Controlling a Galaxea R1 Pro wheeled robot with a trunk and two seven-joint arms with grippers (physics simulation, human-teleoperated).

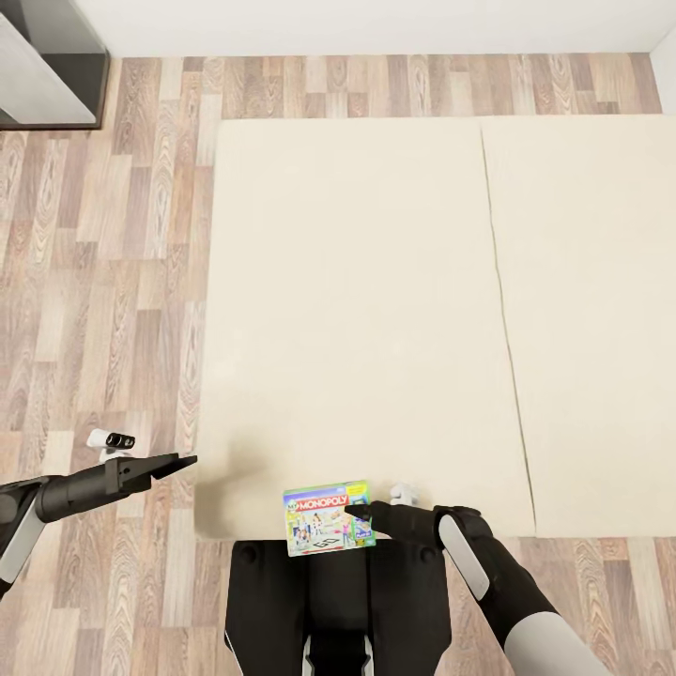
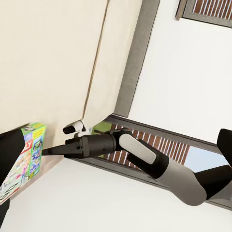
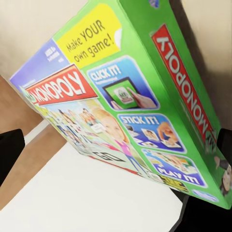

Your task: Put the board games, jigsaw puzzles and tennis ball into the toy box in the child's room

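Right tool point(image 1: 361, 514) clamps the Monopoly carton point(image 1: 328, 518) at its right edge, the box sitting over the near edge of the bed point(image 1: 376, 300). Left tool point(image 1: 178, 461) (fingers wide open, holding nothing) hovers over wood floor point(image 1: 103, 282), near-left.

The bed point(image 1: 376, 310) runs off the right edge of the head view. The Monopoly box point(image 1: 328, 517) hangs over the bed's near edge, and its small print is too tiny to read in the head view. The right gripper point(image 1: 361, 513) hides the box's right side.
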